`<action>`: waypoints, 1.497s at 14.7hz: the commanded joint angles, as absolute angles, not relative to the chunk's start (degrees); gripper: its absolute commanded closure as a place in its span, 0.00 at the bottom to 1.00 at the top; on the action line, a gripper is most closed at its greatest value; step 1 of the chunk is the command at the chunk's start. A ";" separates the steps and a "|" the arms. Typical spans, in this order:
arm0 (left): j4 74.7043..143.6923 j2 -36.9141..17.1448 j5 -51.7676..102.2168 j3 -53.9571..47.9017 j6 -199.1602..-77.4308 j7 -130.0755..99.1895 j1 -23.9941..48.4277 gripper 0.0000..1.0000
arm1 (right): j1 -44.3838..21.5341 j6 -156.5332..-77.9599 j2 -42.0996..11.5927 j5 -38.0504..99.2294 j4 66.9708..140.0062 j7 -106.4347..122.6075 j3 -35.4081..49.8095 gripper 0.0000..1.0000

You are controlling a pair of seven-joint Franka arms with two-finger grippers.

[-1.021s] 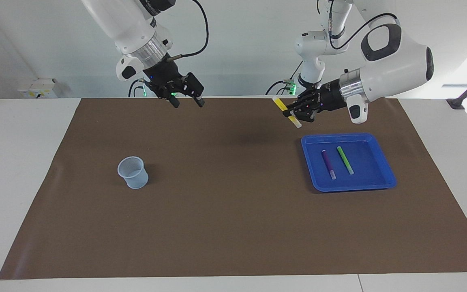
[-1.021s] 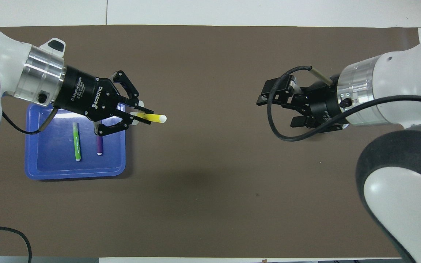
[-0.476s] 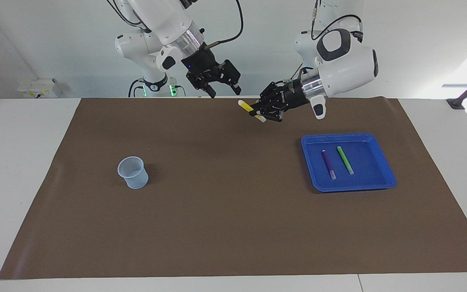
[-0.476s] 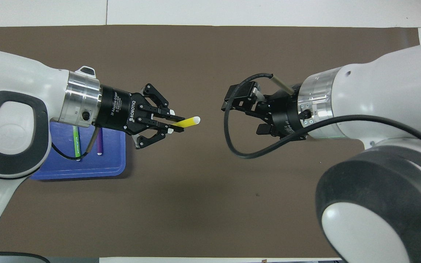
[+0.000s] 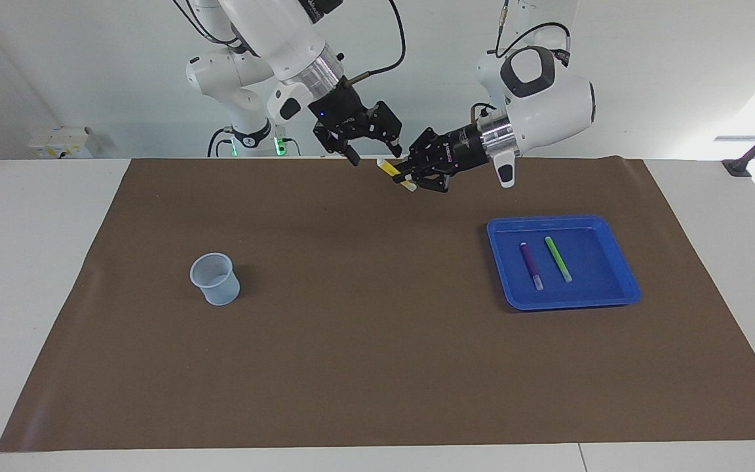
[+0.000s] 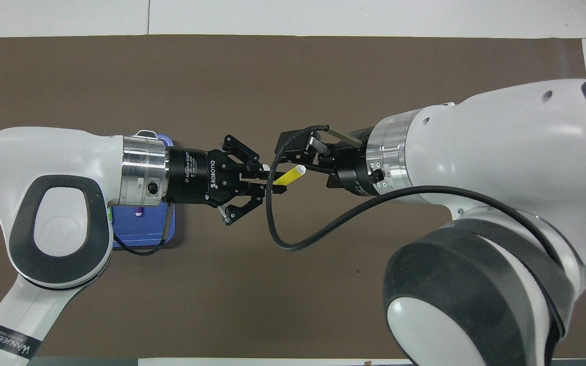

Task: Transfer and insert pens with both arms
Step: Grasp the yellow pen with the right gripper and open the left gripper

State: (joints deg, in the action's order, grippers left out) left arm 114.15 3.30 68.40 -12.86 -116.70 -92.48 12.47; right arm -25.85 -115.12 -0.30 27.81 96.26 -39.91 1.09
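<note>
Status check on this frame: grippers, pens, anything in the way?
Left gripper shut on yellow pen, mid-air over the mat. Right gripper open, at the pen's tip. Purple pen and green pen in tray; cup unobstructed.

Three pens: yellow pen (image 5: 396,174), purple pen (image 5: 530,265), green pen (image 5: 558,259). One blue tray (image 5: 617,293). One pale blue cup (image 5: 215,278). One brown mat (image 5: 351,367) on one white surface (image 5: 23,262). Two large white arms, each with one black claw: left claw (image 5: 409,177), right claw (image 5: 375,153).
</note>
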 commanded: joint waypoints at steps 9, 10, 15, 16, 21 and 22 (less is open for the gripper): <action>117.59 6.06 71.19 -12.39 -117.95 -87.89 14.15 1.00 | -27.42 -117.60 0.70 27.69 98.97 -38.67 1.23 0.18; 117.60 6.06 71.28 -12.39 -117.95 -87.72 14.15 1.00 | -27.42 -117.51 0.70 26.99 98.88 -38.67 1.23 0.34; 117.69 6.06 71.37 -12.39 -117.95 -87.36 14.15 1.00 | -27.60 -115.40 0.88 26.02 98.96 -38.58 1.23 1.00; 117.77 6.15 71.45 -12.39 -117.95 -87.28 14.15 1.00 | -27.60 -115.40 0.88 25.49 98.96 -38.50 1.23 1.00; 117.69 6.15 71.80 -12.39 -118.12 -87.10 14.15 1.00 | -27.51 -115.49 0.79 24.35 98.70 -38.58 1.14 1.00; 117.69 6.15 71.81 -12.39 -118.39 -87.01 14.15 1.00 | -27.42 -115.23 0.70 23.56 98.70 -38.50 1.14 1.00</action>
